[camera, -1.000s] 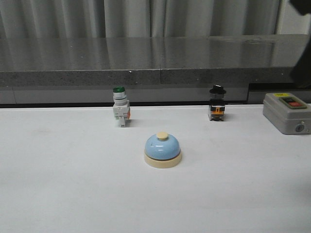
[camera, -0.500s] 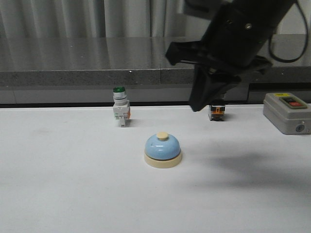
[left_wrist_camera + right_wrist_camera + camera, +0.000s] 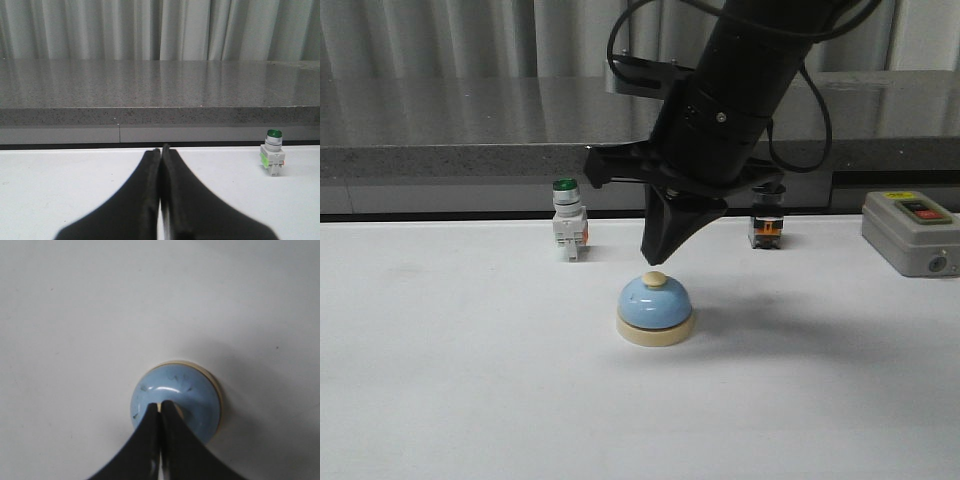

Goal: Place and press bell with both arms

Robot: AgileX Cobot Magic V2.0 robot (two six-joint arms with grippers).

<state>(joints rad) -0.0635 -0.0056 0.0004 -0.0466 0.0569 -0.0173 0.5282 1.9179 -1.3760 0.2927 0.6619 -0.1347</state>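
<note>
While the bell [image 3: 655, 309] stands upright near the middle of the white table [image 3: 440, 380], the right arm [image 3: 730, 90], only partly in the front view at its upper right edge one second ago and still up and to the right of the bell half a second ago, has swung down over it. The right gripper [image 3: 654, 258] is closed on nothing, its two fingers pressed together into a single point that sits directly above the cream button [image 3: 655, 280]; whether the tip already touches the button cannot be told. In the right wrist view the joined fingers cover the button at the centre of the dome. The left gripper [image 3: 161, 152] is likewise closed and empty, held low over the table well away from the bell, facing the far edge, where the green-capped switch [image 3: 273, 159] stands. The black-capped switch [image 3: 766, 228] is partly hidden behind the right arm, and the grey control box [image 3: 910, 232] lies at the far right edge. The bell appears already placed; the pressing step seems imminent or just beginning.
</note>
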